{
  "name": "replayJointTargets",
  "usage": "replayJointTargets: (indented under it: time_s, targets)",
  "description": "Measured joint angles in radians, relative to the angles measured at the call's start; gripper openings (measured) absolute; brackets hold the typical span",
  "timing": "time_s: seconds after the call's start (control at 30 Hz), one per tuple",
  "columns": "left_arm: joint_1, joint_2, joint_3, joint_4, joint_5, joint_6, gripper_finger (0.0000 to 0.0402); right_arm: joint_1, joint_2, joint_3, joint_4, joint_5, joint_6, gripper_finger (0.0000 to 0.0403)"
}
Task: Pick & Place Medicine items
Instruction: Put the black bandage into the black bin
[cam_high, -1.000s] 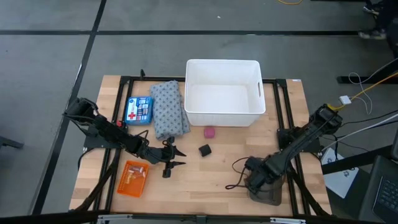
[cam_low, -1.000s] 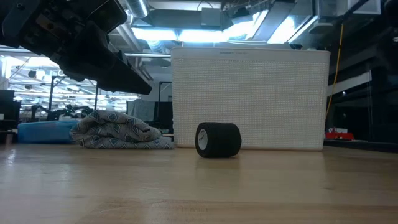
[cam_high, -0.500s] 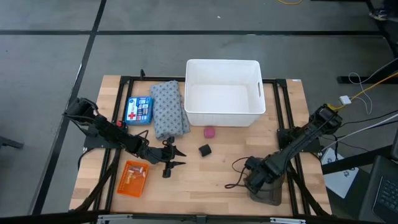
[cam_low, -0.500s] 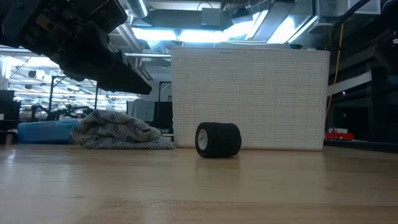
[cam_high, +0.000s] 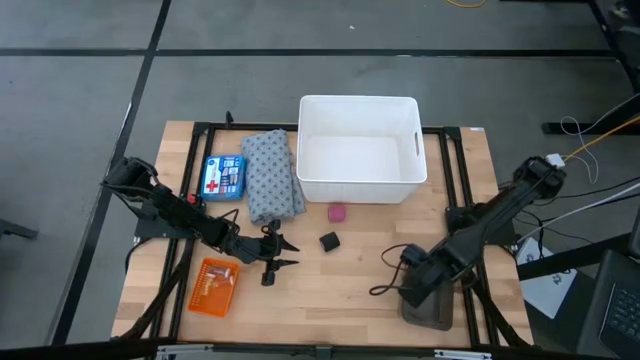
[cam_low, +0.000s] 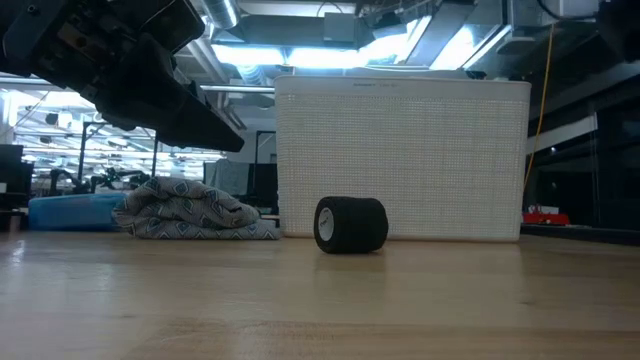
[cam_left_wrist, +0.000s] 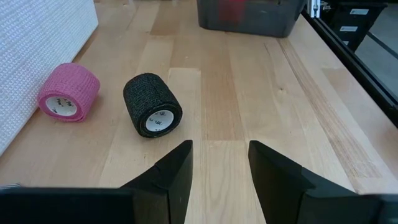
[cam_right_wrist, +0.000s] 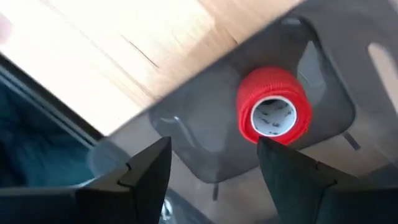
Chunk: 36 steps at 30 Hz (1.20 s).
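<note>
2 arms over the table, neither holding anything.
Right gripper (cam_right_wrist: 211, 165) hangs open above a red roll (cam_right_wrist: 273, 114) in a grey bin (cam_right_wrist: 323, 74); left gripper (cam_left_wrist: 219, 163) open, empty; blue box (cam_high: 223, 177) beside the cloth (cam_high: 271, 175).

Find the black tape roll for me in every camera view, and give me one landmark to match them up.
High view: the black roll lies mid-table, in front of the white bin.
Low view: the roll sits centre, on its side before the bin.
Left wrist view: the roll lies beside the pink roll, ahead of the fingers.
Right wrist view: not in it.
Shared landmark: the white bin.
</note>
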Motion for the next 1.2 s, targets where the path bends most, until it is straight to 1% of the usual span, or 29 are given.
replayJointTargets:
  time_s: [0.13, 0.2, 0.27, 0.37, 0.5, 0.63, 0.7, 0.77, 0.93, 1.03, 1.13, 1.2]
  targets:
    - [0.0, 0.0, 0.0, -0.002, 0.0, 0.0, 0.0154, 0.0, -0.059, 0.0, 0.0, 0.064, 0.001, 0.0236]
    - [0.0, 0.0, 0.0, -0.002, 0.0, 0.0, 0.0153, -0.002, -0.078, 0.0, 0.0, 0.127, -0.034, 0.0236]
    - [0.0, 0.0, 0.0, -0.003, 0.0, 0.001, 0.0152, -0.012, -0.093, 0.0, 0.003, 0.214, -0.093, 0.0236]
    - [0.0, 0.0, 0.0, -0.001, 0.0, 0.0, 0.015, -0.037, -0.1, 0.0, 0.012, 0.386, -0.189, 0.0236]
    - [0.0, 0.0, 0.0, 0.0, 0.0, -0.002, 0.015, -0.101, -0.09, 0.0, 0.086, 0.613, -0.322, 0.0236]
    - [0.0, 0.0, 0.0, 0.0, 0.0, -0.007, 0.0151, -0.178, -0.057, 0.0, 0.203, 0.727, -0.416, 0.0236]
    - [0.0, 0.0, 0.0, 0.0, 0.0, -0.016, 0.0152, -0.21, -0.03, 0.0, 0.257, 0.746, -0.452, 0.0236]
    - [-0.001, 0.0, 0.0, -0.001, 0.0, -0.028, 0.0152, -0.236, 0.002, 0.0, 0.3, 0.743, -0.481, 0.0236]
    - [-0.001, 0.0, 0.0, -0.026, -0.001, -0.052, 0.015, -0.284, 0.104, 0.0, 0.397, 0.664, -0.506, 0.0236]
    - [-0.001, 0.0, 0.0, -0.024, -0.024, -0.077, 0.0151, -0.299, 0.161, 0.0, 0.459, 0.633, -0.518, 0.0236]
    - [0.014, 0.0, 0.0, -0.014, -0.111, -0.15, 0.0154, -0.302, 0.183, 0.0, 0.497, 0.636, -0.516, 0.0235]
    - [0.025, 0.003, 0.0, -0.017, -0.209, -0.194, 0.0154, -0.302, 0.183, 0.0, 0.512, 0.671, -0.512, 0.0235]
